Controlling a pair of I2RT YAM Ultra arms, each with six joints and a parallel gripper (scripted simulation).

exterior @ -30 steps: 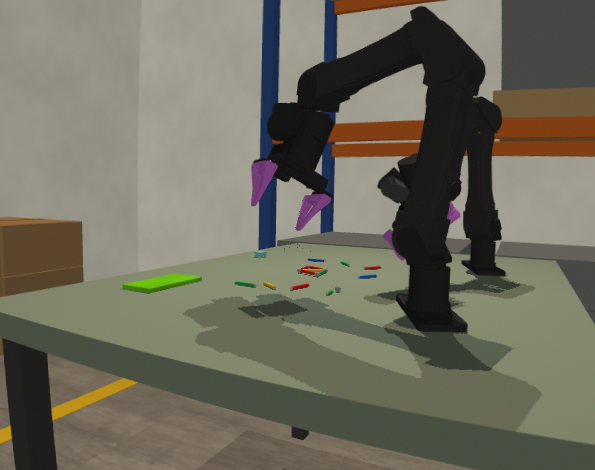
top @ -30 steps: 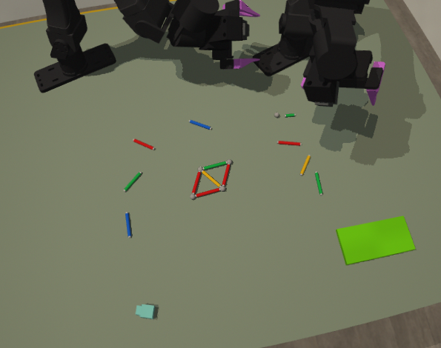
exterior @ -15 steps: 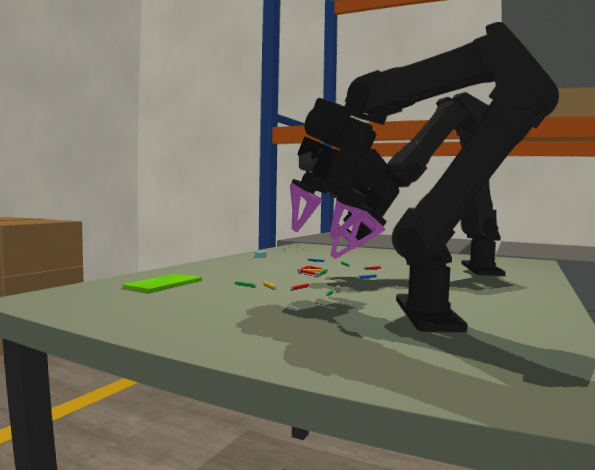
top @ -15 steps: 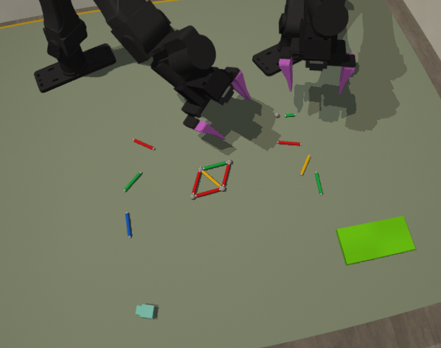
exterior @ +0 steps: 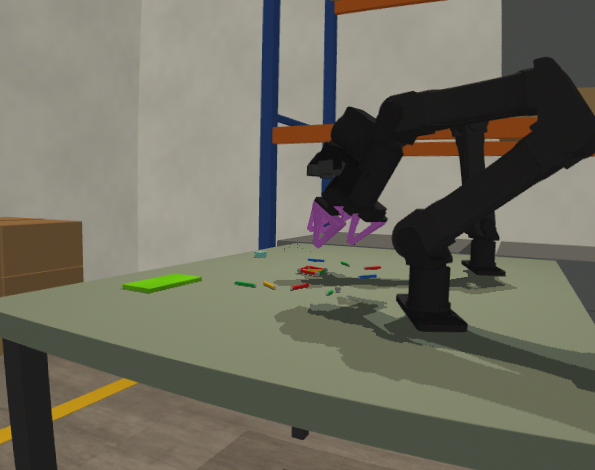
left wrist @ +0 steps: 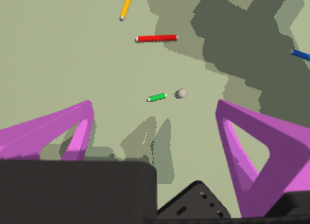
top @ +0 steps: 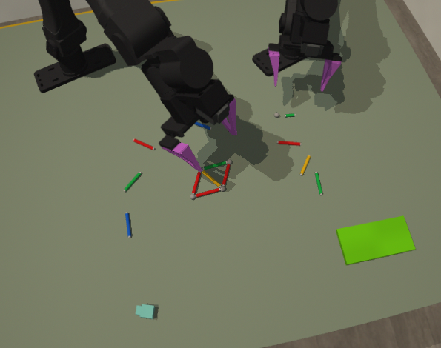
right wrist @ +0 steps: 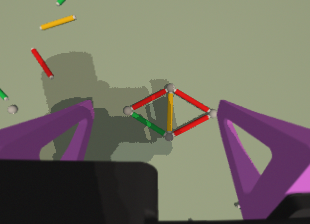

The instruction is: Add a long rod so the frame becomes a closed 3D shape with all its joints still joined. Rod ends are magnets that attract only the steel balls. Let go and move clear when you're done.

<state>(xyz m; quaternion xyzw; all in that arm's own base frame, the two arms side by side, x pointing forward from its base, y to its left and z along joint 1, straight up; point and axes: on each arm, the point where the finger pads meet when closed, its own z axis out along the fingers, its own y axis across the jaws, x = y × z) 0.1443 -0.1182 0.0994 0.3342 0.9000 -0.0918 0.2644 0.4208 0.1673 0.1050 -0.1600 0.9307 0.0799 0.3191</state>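
Note:
The frame [top: 210, 179] lies flat on the table: three red rods and a green rod form a diamond, a yellow rod crosses it, and steel balls sit at the corners. It also shows in the right wrist view [right wrist: 170, 112]. My right gripper [top: 217, 152] is open and empty and hovers just above the frame, with one fingertip over its far left corner. My left gripper [top: 299, 87] is open and empty, above a loose ball [top: 276, 115] and a short green rod [top: 290, 115]. Both show in the left wrist view, the ball [left wrist: 181, 93] beside the rod [left wrist: 157, 97].
Loose rods lie around: red [top: 143, 144], green [top: 133, 181], blue [top: 128, 224], blue [top: 202, 125] under the right gripper, red [top: 289, 143], yellow [top: 304, 164], green [top: 318, 182]. A green pad [top: 376, 239] lies at the right. A teal block [top: 146, 310] sits near the front.

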